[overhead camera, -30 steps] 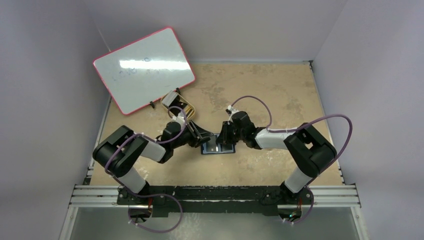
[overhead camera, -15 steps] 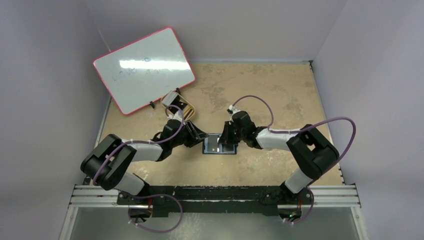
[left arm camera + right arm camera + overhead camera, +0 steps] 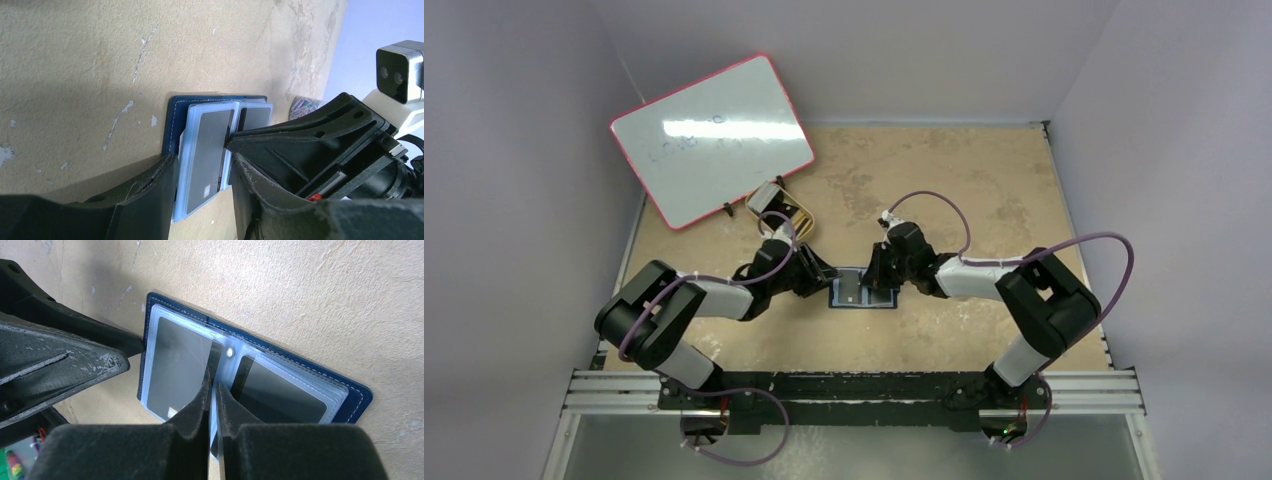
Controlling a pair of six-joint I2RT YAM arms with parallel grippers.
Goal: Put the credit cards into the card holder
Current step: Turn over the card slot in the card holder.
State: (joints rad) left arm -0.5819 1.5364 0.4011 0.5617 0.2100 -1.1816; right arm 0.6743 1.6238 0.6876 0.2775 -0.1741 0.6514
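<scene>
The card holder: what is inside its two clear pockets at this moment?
One pocket of the card holder shows a grey card, the other a darker card. The right pincer covers part of the middle fold; anything there, or behind these cards, is hidden.

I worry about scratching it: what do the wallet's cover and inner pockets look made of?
The cover: navy leather or a faux kind, matte, with pale stitching along its edge. The pockets: probably clear plastic, glossy; glare streaks them and dark cards show through.
</scene>
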